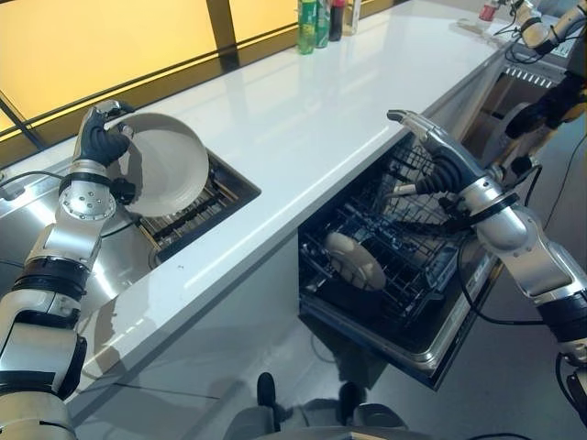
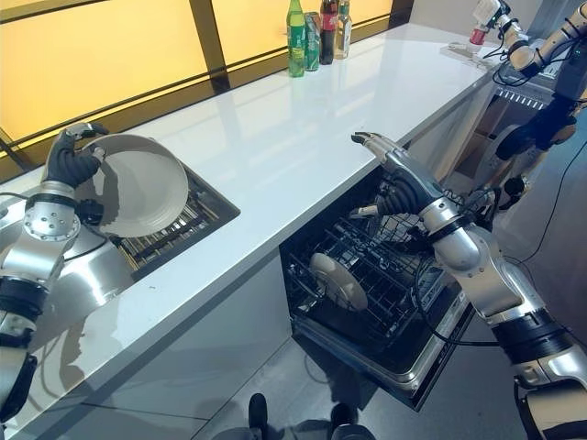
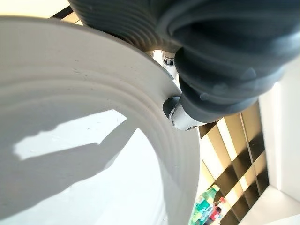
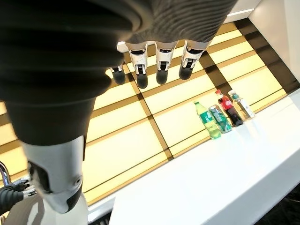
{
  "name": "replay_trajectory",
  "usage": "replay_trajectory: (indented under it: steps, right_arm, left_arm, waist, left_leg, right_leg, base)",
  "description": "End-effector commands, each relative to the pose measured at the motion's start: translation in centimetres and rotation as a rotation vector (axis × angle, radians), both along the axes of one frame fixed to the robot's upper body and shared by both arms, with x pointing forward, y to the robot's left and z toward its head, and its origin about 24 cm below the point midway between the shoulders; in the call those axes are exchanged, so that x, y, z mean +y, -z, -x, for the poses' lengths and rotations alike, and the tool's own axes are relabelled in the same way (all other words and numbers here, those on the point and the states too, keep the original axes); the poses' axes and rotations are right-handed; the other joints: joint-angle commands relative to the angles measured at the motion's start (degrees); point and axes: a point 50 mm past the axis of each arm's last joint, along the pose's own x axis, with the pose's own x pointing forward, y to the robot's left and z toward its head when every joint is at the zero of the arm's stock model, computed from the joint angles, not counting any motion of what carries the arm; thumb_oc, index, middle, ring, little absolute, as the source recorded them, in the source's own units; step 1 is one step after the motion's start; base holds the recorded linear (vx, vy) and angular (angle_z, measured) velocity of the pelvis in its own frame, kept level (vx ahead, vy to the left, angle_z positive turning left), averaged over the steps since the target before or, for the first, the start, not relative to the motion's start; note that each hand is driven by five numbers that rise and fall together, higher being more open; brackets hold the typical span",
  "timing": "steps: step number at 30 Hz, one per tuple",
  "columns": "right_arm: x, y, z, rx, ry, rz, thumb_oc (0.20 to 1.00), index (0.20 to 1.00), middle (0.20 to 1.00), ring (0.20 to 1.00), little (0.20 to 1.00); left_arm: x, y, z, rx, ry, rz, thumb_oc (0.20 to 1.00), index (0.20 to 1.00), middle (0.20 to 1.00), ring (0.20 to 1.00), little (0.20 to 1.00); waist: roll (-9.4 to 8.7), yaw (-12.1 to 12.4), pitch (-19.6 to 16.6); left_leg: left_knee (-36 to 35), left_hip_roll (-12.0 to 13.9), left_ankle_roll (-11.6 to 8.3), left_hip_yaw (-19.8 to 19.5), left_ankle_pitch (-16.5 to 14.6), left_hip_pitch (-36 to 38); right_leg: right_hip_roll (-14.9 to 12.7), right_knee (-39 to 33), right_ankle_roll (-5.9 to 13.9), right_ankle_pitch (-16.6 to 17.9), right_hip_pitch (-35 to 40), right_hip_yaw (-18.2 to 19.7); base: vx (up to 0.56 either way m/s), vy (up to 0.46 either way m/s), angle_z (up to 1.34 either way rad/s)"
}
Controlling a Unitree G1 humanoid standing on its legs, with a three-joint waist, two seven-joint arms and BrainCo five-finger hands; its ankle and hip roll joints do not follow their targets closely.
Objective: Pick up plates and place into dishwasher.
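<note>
Currently the left hand (image 1: 103, 137) pinches the rim of a white plate (image 1: 165, 170), held tilted over the sink rack (image 1: 197, 215) at the frame's left. Likely rigid, glazed, slippery, breakable; a rim grip suits it. Right hand (image 1: 431, 151), fingers straight and empty, hovers above the dishwasher rack (image 1: 404, 266), centre-right.

White countertop (image 1: 312, 137) runs diagonally across frame. Bottles (image 1: 321, 20) clustered at top centre by yellow window panels (image 1: 83, 46). Sink rack (image 1: 197, 215) at left.
</note>
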Motion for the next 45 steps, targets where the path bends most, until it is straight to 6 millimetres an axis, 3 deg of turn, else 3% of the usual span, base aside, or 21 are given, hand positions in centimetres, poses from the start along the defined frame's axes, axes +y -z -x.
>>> replay_trajectory:
  steps: [1, 7, 10, 19, 28, 37, 45]
  right_arm:
    - [2.1, -1.4, 0.1, -0.025, -0.117, -0.173, 1.000, 1.000, 1.000, 1.000, 1.000]
    - [4.4, -0.6, -1.0, 0.111, -0.203, -0.347, 1.000, 1.000, 1.000, 1.000, 1.000]
    - [6.2, 0.2, -1.8, 0.262, -0.284, -0.451, 1.000, 1.000, 1.000, 1.000, 1.000]
    - [11.1, 1.0, -3.5, 0.524, -0.389, -0.616, 1.000, 1.000, 1.000, 1.000, 1.000]
    - [14.7, 1.8, -4.4, 0.755, -0.467, -0.780, 1.000, 1.000, 1.000, 1.000, 1.000]
    - [16.4, 2.0, -5.0, 0.866, -0.460, -0.795, 1.000, 1.000, 1.000, 1.000, 1.000]
    - [16.7, 1.5, -5.7, 0.837, -0.389, -0.780, 1.000, 1.000, 1.000, 1.000, 1.000]
  left_arm:
    - [-1.8, -3.4, -0.3, -0.204, 0.085, 0.062, 0.200, 0.200, 0.200, 0.200, 0.200]
    - [-4.6, -3.4, -1.0, -0.231, 0.188, 0.064, 0.200, 0.200, 0.200, 0.200, 0.200]
    - [-6.6, -3.8, -1.4, -0.242, 0.258, 0.053, 0.200, 0.200, 0.200, 0.200, 0.200]
    - [-10.7, -4.6, -2.2, -0.237, 0.402, 0.027, 0.200, 0.200, 0.200, 0.200, 0.200]
    - [-14.6, -5.0, -2.5, -0.233, 0.523, -0.002, 0.200, 0.200, 0.200, 0.200, 0.200]
    - [-17.2, -5.3, -2.3, -0.231, 0.604, -0.030, 0.200, 0.200, 0.200, 0.200, 0.200]
    - [-18.6, -5.4, -2.1, -0.225, 0.662, -0.014, 0.200, 0.200, 0.200, 0.200, 0.200]
  waist:
    - [-0.07, 1.6, -1.4]
    - [0.21, 2.3, -1.9]
    - [0.30, 3.1, -2.6]
    - [0.18, 5.4, -4.9]
    - [0.08, 7.4, -6.7]
    - [-0.28, 8.6, -8.0]
    - [-0.31, 9.1, -8.5]
  left_leg:
    - [1.1, -5.6, 1.12, 1.8, -11.8, 5.3]
    - [1.2, -5.7, 0.98, 1.5, -11.8, 5.7]
    - [1.2, -5.7, 0.86, 1.3, -11.7, 5.9]
    - [1.2, -5.8, 0.73, 0.4, -11.5, 6.5]
    - [1.0, -5.9, 0.73, -0.6, -11.4, 7.0]
    - [0.9, -6.0, 0.80, -1.3, -11.4, 7.6]
    - [0.8, -6.1, 0.93, -1.7, -11.3, 7.9]
  right_leg:
    - [0.1, 2.0, 2.27, -5.0, -1.6, -0.4]
    - [-0.1, 1.6, 2.20, -4.9, -0.9, -0.8]
    - [-0.3, 1.3, 2.12, -4.9, -0.3, -1.5]
    - [-0.4, 0.8, 1.68, -5.0, 1.0, -3.0]
    - [-0.5, 0.5, 1.35, -5.1, 2.2, -4.1]
    - [-0.4, 0.3, 1.04, -5.4, 3.2, -4.6]
    - [-0.5, 0.3, 0.90, -5.5, 3.7, -4.8]
  base:
    - [0.00, 0.000, 0.00]
    - [0.00, -0.002, -0.01]
    - [0.01, -0.009, 0.01]
    - [0.02, -0.023, 0.06]
    - [0.02, -0.011, 0.10]
    - [0.01, -0.001, 0.03]
    - [0.00, 0.000, 0.00]
